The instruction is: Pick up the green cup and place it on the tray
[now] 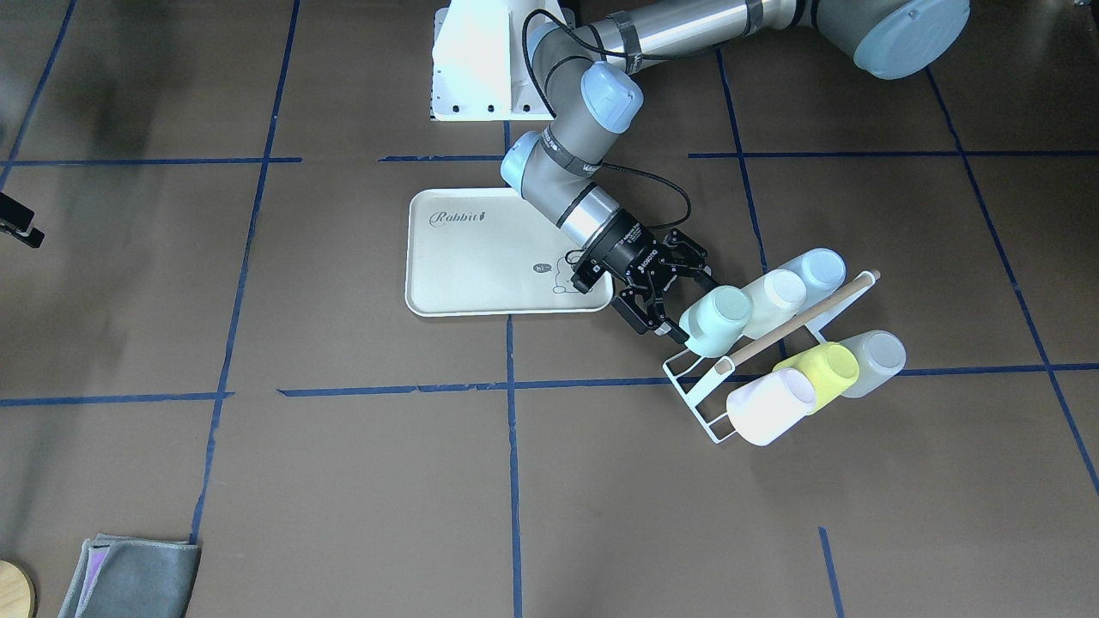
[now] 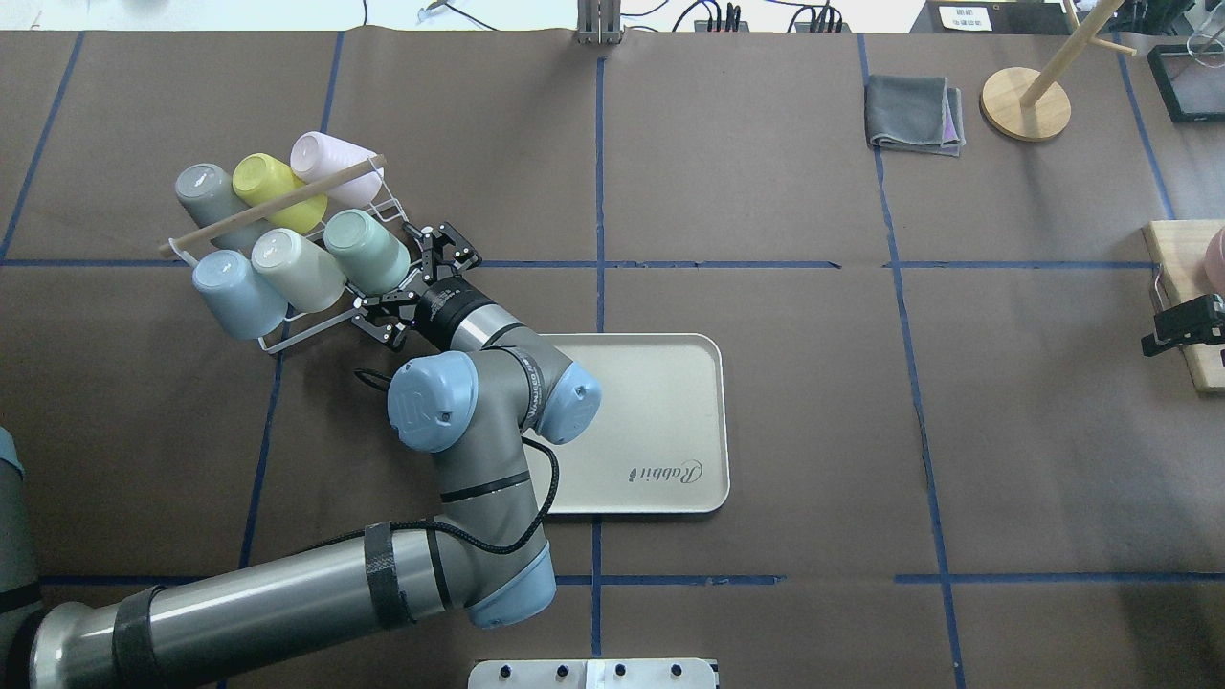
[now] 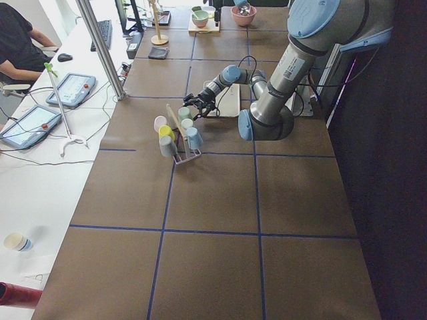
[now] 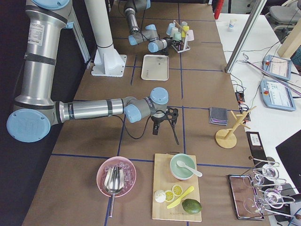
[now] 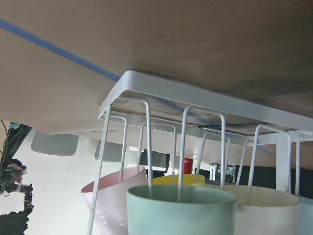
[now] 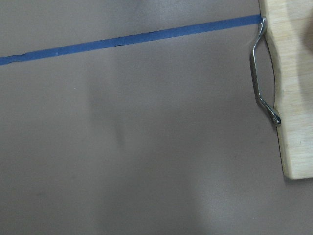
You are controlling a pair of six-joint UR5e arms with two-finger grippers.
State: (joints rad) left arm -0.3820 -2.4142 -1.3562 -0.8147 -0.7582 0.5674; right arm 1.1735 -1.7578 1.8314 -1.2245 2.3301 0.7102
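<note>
The green cup (image 1: 717, 319) hangs mouth-down on a white wire rack (image 1: 695, 395), at the end of the row nearest the tray (image 1: 481, 257). It also shows in the overhead view (image 2: 364, 251) and fills the bottom of the left wrist view (image 5: 181, 210). My left gripper (image 1: 689, 306) is open, its jaws spread either side of the cup's rim, and holds nothing. The cream "Rabbit" tray (image 2: 660, 402) lies flat beside it with nothing on it, partly under my left arm. My right gripper (image 2: 1182, 325) hovers far away near the cutting board; its jaws look spread and empty.
The rack (image 2: 287, 335) also holds a cream cup (image 2: 292, 268), a pale blue cup (image 2: 234, 292), a yellow-green cup (image 2: 268, 187), a grey and a pinkish-white one, under a wooden rod (image 2: 273, 206). A grey cloth (image 2: 914, 115), a wooden stand (image 2: 1024, 96) and a cutting board (image 6: 293, 98) lie far right.
</note>
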